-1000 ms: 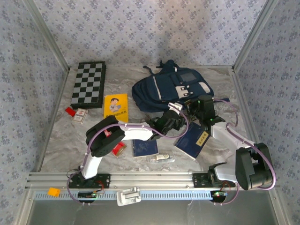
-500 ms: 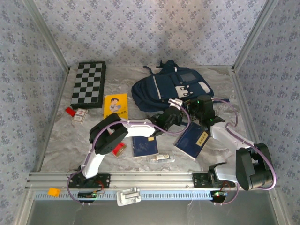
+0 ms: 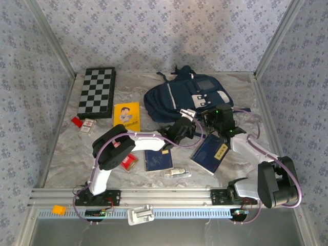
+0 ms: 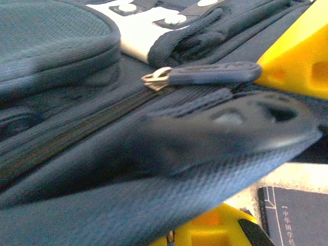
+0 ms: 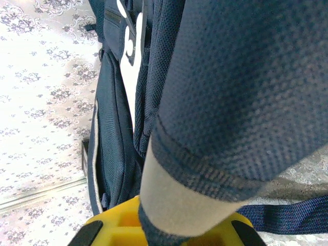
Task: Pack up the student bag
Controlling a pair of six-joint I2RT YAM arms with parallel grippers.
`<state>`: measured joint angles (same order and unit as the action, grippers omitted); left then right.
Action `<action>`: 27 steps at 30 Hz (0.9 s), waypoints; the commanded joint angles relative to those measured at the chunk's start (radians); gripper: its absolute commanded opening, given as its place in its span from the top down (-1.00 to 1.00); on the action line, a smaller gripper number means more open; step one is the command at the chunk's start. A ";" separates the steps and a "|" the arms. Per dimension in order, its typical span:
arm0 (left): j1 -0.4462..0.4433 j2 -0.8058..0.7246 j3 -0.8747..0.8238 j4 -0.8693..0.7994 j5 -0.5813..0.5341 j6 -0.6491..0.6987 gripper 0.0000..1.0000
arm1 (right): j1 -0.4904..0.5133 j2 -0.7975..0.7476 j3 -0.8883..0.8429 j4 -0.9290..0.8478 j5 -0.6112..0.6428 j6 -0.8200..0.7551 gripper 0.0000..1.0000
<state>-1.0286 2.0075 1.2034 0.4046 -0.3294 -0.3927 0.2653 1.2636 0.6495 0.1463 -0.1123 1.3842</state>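
**Both grippers pinch the backpack**

Top view: the navy, white-panelled student bag [image 3: 179, 97] lies far centre-right, with the left gripper [image 3: 187, 117] and right gripper [image 3: 211, 111] at its near edge.
Left wrist: narrow jaws clamp navy fabric beside a zipper pull [image 4: 205, 74].
Right wrist: jaws nip its mesh strap [image 5: 230, 102].

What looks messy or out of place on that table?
Nothing is spilled or broken. The student bag lies slumped flat rather than upright, and a dark blue book in front of it sits at a skewed angle.

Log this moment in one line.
left gripper: shut on student bag near zipper pull | right gripper: shut on student bag
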 commanded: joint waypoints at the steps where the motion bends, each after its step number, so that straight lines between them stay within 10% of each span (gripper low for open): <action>1: 0.026 -0.066 -0.037 0.017 -0.013 0.000 1.00 | -0.012 -0.031 0.035 0.028 -0.016 -0.007 1.00; 15: 0.084 -0.202 -0.163 -0.079 0.053 0.030 1.00 | -0.087 -0.056 0.035 0.000 -0.064 -0.032 1.00; 27: 0.030 -0.186 -0.034 -0.257 0.281 0.043 1.00 | -0.284 0.199 0.255 -0.057 -0.341 -0.224 0.96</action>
<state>-0.9691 1.8187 1.1023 0.2352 -0.1081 -0.3561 0.0319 1.4017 0.7986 0.0555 -0.4038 1.2499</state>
